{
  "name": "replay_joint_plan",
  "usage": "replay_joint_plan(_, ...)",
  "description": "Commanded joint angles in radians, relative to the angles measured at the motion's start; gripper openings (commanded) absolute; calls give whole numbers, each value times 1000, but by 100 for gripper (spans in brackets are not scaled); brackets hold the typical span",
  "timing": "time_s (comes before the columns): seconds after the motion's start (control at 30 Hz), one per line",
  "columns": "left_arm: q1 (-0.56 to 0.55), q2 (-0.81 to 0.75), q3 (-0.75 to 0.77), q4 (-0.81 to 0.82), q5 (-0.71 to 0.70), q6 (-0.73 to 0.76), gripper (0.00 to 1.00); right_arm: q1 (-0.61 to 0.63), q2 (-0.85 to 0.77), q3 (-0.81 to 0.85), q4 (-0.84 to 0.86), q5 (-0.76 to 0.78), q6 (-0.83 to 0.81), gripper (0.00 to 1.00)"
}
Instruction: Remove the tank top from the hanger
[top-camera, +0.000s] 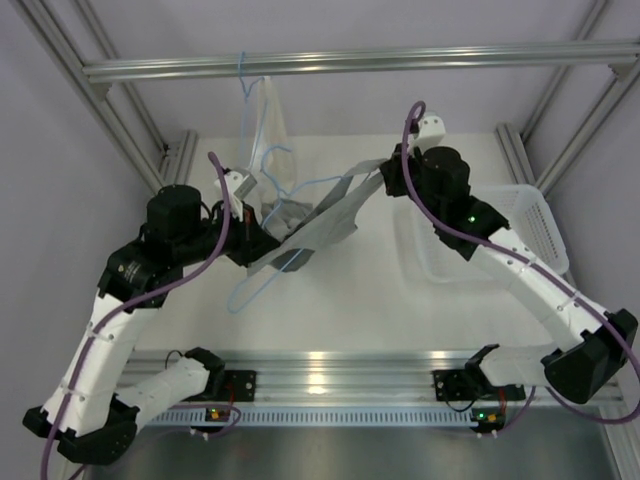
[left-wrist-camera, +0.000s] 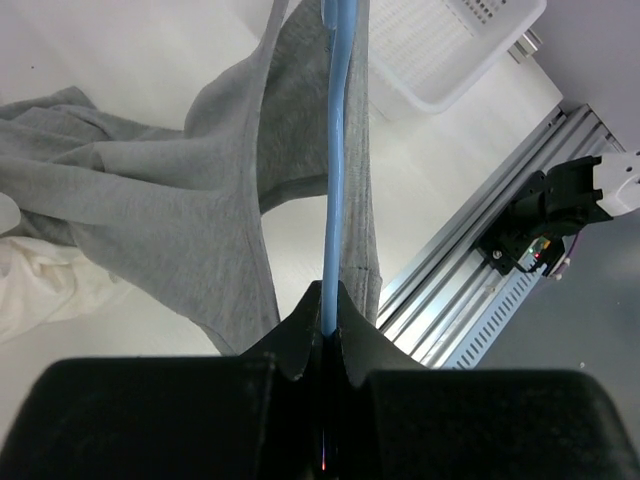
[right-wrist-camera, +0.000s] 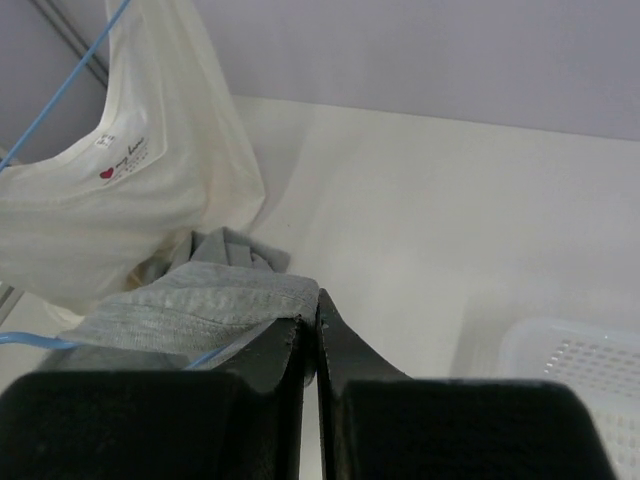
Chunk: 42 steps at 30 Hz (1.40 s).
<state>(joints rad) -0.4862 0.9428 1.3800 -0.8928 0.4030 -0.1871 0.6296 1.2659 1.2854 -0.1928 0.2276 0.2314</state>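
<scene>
The grey tank top is stretched above the table between my two grippers. My left gripper is shut on the thin light-blue hanger, whose wire loops out on both sides of the fabric. In the left wrist view the hanger bar runs straight out of the shut gripper, with the tank top draped around it. My right gripper is shut on a strap edge of the tank top. In the right wrist view the gripper pinches the hem, and a bit of the blue wire shows beneath.
A second light-blue hanger hangs from the top rail with the cream-coloured garment on it, which also shows in the right wrist view. The white basket stands at the right of the table. Aluminium frame posts flank the workspace.
</scene>
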Motion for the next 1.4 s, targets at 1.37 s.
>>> replay_joint_plan(1.37,-2,-79,57,133,126,38,0,-160,141,89,-102,-459,8,0)
